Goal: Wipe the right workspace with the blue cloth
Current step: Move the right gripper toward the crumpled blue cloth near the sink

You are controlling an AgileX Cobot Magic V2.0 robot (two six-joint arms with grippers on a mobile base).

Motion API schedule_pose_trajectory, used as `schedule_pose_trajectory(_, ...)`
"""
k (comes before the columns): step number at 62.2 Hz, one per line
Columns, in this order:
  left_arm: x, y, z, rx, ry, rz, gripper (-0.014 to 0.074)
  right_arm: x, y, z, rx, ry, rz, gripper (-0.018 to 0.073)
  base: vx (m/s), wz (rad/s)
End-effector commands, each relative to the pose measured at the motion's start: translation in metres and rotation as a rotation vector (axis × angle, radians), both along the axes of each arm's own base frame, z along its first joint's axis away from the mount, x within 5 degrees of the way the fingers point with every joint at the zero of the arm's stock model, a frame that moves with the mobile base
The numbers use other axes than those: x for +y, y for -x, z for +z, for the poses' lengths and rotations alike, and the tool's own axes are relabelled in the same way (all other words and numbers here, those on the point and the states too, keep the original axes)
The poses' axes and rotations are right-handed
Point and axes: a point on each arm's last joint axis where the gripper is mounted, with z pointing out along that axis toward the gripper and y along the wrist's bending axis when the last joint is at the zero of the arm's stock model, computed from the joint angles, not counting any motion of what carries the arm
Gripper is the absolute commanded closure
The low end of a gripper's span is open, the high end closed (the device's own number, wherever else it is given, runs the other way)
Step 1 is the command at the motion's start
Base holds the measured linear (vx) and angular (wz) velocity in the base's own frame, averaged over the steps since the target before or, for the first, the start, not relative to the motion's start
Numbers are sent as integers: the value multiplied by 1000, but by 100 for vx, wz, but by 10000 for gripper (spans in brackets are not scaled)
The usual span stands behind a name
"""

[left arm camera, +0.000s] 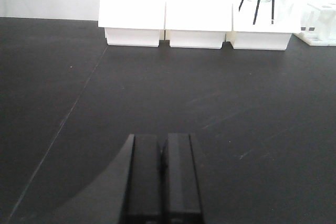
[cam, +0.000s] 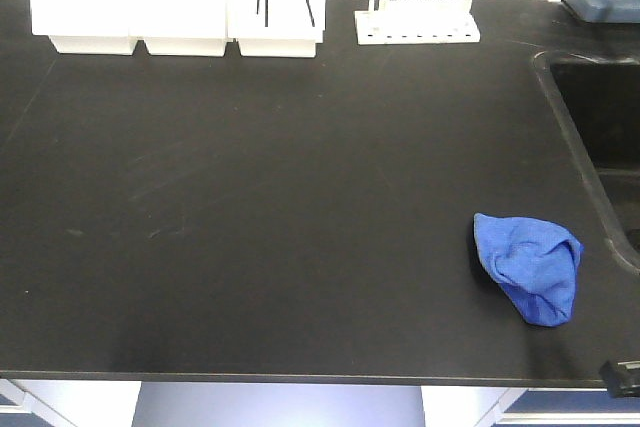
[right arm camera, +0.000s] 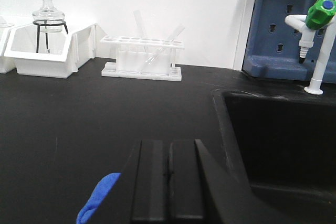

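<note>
Crumpled blue cloth (cam: 530,267) on black worktop (cam: 250,197), just beside sink (cam: 610,117). Left fingers (left arm camera: 146,177) pressed together, empty. Right fingers (right arm camera: 151,182) pressed together, empty, near cloth.

Your front cam sits high and looks steeply down on the worktop (cam: 250,197). It's wide enough to catch the near edge, the white bins (cam: 180,22) along the back wall and the sink (cam: 600,117) on the right side. The left wrist cam rides low, right behind the left hand (left arm camera: 163,182), and faces straight back at those bins. The right wrist cam is just as low behind the right hand (right arm camera: 169,182), aimed at the tube rack (right arm camera: 143,56) and the sink. All three views share the flask on its stand (right arm camera: 48,19). The blue cloth (cam: 530,267) only shows up in the front and right wrist views.
</note>
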Motion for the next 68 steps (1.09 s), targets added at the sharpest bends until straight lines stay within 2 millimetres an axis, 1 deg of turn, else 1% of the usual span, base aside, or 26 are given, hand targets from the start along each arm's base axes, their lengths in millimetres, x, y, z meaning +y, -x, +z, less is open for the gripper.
schedule_pose_trajectory(1, -1, -1, -2, -65, 8, -15, 602, -1, 0, 1, -67, 8, -8, 567, 0, 0)
schedule_pose_trajectory(26, -1, -1, -2, -65, 8, -15, 602, -1, 0, 1, -71, 28, -9, 567, 0, 0)
schedule_pose_trajectory(32, -1, -1, -2, -65, 8, -15, 602, -1, 0, 9, -153, 22, -11, 567, 0, 0)
schedule_pose_trajectory(37, -1, -1, -2, -65, 8, -15, 602, -1, 3, 27, -299, 15, -15, 567, 0, 0)
schedule_pose_trajectory(42, -1, -1, -2, -65, 8, -15, 602, -1, 11, 58, -428, 10, -17, 567, 0, 0)
schedule_pose_trajectory(46, -1, -1, -2, -65, 8, -15, 602, -1, 16, 83, -442, 8, -16, 567, 0, 0)
schedule_pose_trajectory(49, -1, -1, -2, -65, 8, -15, 602, -1, 19, 109, -419, 11, -15, 567, 0, 0)
schedule_pose_trajectory(51, -1, -1, -2, -65, 8, -15, 602, -1, 18, 119, -371, 12, -13, 567, 0, 0)
schedule_pose_trajectory(52, -1, -1, -2, -65, 8, -15, 602, -1, 17, 127, -341, 14, -12, 567, 0, 0)
schedule_pose_trajectory(53, -1, -1, -2, -65, 8, -15, 602, -1, 14, 135, -305, 15, -11, 567, 0, 0)
schedule_pose_trajectory(54, -1, -1, -2, -65, 8, -15, 602, -1, 11, 137, -280, 16, -11, 567, 0, 0)
schedule_pose_trajectory(55, -1, -1, -2, -65, 8, -15, 602, -1, 10, 145, -250, 19, -10, 567, 0, 0)
schedule_pose_trajectory(58, -1, -1, -2, -65, 8, -15, 602, -1, -4, 158, -122, 36, -10, 567, 0, 0)
schedule_pose_trajectory(64, -1, -1, -2, -65, 8, -15, 602, 0, -31, 179, 116, 44, -5, 567, 0, 0)
schedule_pose_trajectory(68, -1, -1, -2, -65, 8, -15, 602, 1, -44, 186, 222, 48, -3, 567, 0, 0)
